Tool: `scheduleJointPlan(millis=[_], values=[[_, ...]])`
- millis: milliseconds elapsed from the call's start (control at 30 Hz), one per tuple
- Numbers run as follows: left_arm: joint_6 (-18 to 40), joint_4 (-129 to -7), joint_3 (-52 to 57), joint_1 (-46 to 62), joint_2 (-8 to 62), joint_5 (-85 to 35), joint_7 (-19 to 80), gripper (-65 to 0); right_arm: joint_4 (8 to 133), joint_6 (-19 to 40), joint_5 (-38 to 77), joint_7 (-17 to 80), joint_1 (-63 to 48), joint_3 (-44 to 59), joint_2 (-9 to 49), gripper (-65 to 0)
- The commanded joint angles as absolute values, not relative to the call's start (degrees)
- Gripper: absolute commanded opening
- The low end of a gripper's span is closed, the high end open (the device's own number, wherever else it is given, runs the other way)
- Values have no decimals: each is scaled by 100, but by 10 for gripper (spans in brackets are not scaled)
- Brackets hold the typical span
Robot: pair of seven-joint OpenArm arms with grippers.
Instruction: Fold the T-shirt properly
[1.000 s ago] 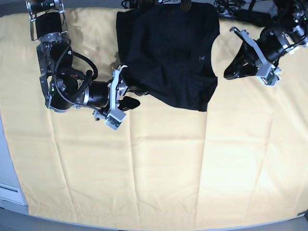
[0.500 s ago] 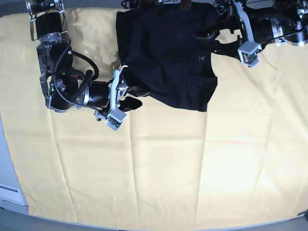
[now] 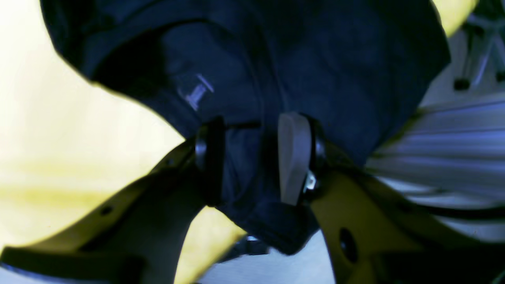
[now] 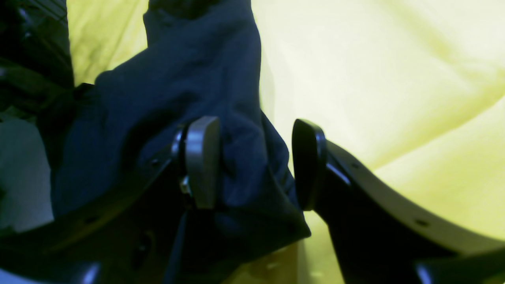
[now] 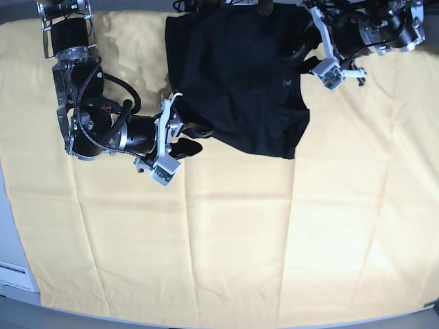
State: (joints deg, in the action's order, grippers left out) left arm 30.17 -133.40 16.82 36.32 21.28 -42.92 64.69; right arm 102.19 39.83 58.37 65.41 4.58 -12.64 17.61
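Black T-shirt (image 5: 236,79) bunched at top of yellow cloth (image 5: 226,240). Left gripper (image 3: 250,157) and right gripper (image 4: 254,163) both spread, no fabric between jaws.

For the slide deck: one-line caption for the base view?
Both arms at the black T-shirt on the yellow cloth: right gripper at its lower edge, left gripper at its collar side.

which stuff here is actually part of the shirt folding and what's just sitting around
Part of the job:
- T-shirt, black, at the far side of the table
- right gripper, open at the shirt's edge
- left gripper, open above cloth near the collar

Just there:
- yellow table cloth under everything
- cables at the far edge
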Motion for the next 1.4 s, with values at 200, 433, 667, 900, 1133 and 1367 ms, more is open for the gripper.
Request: scheduleJointPlan(millis=[200, 433, 667, 900, 1133, 1367], values=[[2097, -13426, 1693, 4261, 1389, -3699, 5986, -406, 10296, 4000, 5959, 6414, 569, -1238, 1796, -333], [1964, -13426, 1695, 4576, 537, -3557, 5948, -406, 10296, 4000, 5959, 6414, 569, -1238, 1796, -333], [1761, -13426, 1695, 4619, 285, -3216, 5935, -406, 10296, 4000, 5961, 6414, 572, -1238, 1796, -333], [1704, -13426, 1695, 4617, 285, -2980, 5854, -406, 10296, 4000, 5957, 6436, 569, -1245, 1796, -333], [1708, -13426, 1695, 4615, 285, -2980, 5826, -406, 10294, 4000, 5621, 6436, 537, -1273, 1796, -338], [1708, -13439, 1695, 4600, 287, -2845, 5828, -406, 10263, 4000, 5498, 6449, 523, -1634, 1796, -433]])
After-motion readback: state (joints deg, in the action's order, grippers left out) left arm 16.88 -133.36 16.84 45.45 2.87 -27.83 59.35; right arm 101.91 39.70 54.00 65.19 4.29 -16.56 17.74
